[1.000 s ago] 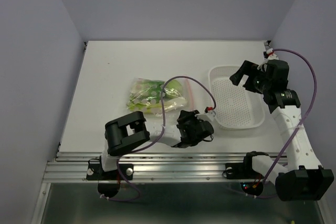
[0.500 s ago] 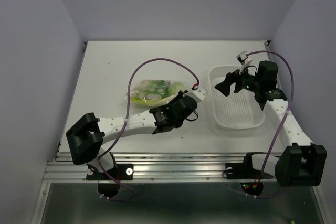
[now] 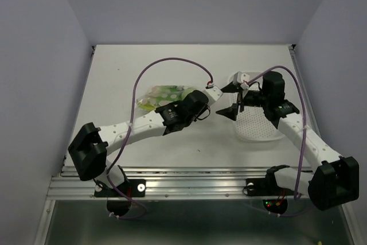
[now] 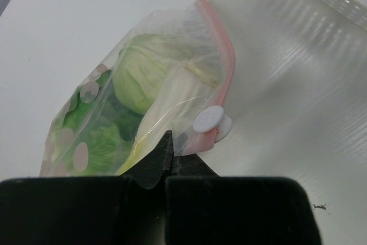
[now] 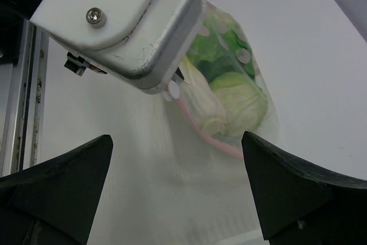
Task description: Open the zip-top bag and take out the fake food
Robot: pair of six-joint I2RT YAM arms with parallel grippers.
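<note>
Left gripper (image 4: 169,152) clamped on the clear crinkly zip-top bag (image 4: 166,78), right gripper (image 3: 227,100) spread wide.
The left arm had just risen and the right swung off the white perforated plastic tray (image 3: 259,132), so opening the pink-red zip strip (image 4: 225,84) looked next. The bag lay left of the tray, long axis across the table (image 3: 126,67), zip end rightward, perhaps lifted slightly; green plastic fake food (image 4: 140,81) sat inside.
</note>
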